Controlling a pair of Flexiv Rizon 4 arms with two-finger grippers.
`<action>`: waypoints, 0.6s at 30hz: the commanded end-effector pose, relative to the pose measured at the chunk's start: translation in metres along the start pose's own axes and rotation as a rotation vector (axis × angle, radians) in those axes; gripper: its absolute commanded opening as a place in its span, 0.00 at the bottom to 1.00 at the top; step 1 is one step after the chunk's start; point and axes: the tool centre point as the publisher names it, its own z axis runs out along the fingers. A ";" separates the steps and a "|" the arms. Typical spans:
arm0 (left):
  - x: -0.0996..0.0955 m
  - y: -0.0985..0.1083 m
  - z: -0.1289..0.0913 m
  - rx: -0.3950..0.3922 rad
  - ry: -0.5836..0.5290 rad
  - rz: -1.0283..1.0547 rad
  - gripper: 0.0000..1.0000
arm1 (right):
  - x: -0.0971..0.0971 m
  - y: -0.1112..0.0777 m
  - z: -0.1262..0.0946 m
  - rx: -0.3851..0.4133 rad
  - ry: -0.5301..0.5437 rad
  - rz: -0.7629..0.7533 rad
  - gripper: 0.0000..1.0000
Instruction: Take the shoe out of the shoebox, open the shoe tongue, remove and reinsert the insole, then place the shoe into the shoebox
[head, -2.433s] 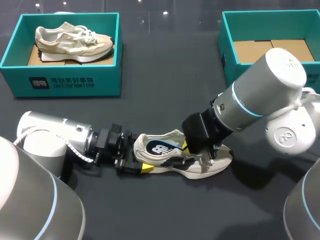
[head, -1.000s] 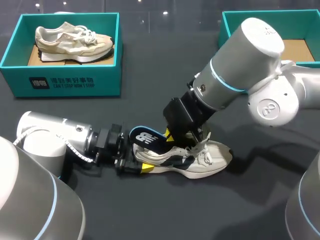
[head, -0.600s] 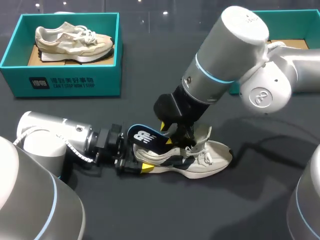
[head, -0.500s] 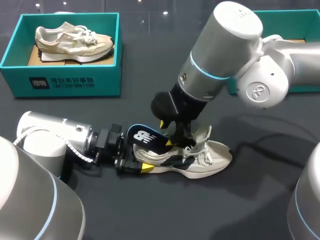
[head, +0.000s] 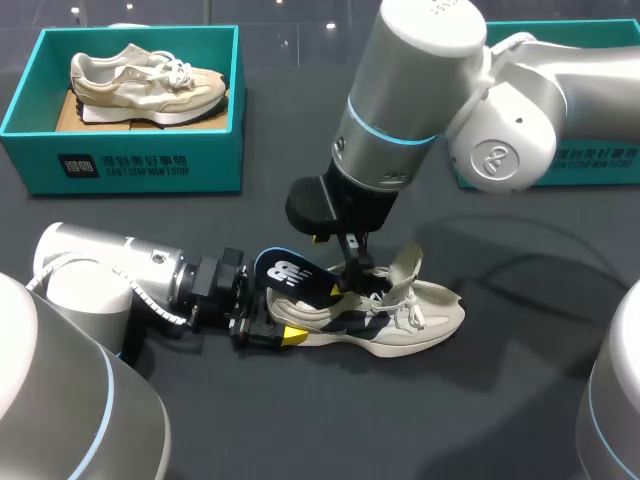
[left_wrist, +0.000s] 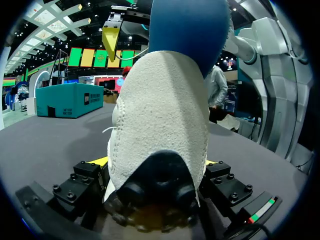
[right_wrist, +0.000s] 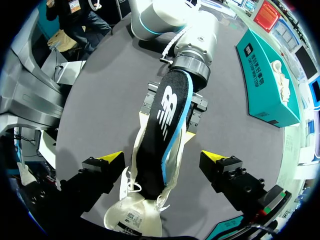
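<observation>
A cream and dark sneaker (head: 412, 320) lies on its sole on the black table, toe to the right. My left gripper (head: 268, 326) is shut on its heel, one finger on each side; in the left wrist view the suede heel (left_wrist: 160, 120) fills the gap. The dark blue insole (head: 288, 274) with a white logo sticks up and back out of the heel opening, its front end still inside the shoe. My right gripper (head: 340, 256) hangs open just above the shoe's mouth. In its wrist view the insole (right_wrist: 162, 130) lies between the wide-apart fingers (right_wrist: 165, 159), touching neither.
A teal shoebox (head: 140, 160) at the back left holds a second cream sneaker (head: 145, 80). Another teal shoebox (head: 600, 165) stands at the back right, partly hidden behind my right arm (head: 420, 90).
My right gripper lifted the insole's heel end out of the shoe, then opened, let it go and rose to the left. The insole stays propped up. The left arm kept still.
</observation>
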 end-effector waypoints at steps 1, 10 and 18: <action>0.000 0.001 0.000 -0.002 0.000 0.000 0.00 | 0.000 0.003 0.001 0.017 -0.001 0.001 1.00; 0.000 0.001 0.000 -0.002 0.000 0.000 0.00 | 0.004 0.016 -0.002 -0.085 0.089 0.107 1.00; 0.000 0.001 0.000 -0.002 0.000 0.000 0.00 | 0.003 0.015 0.005 -0.167 0.167 0.225 0.79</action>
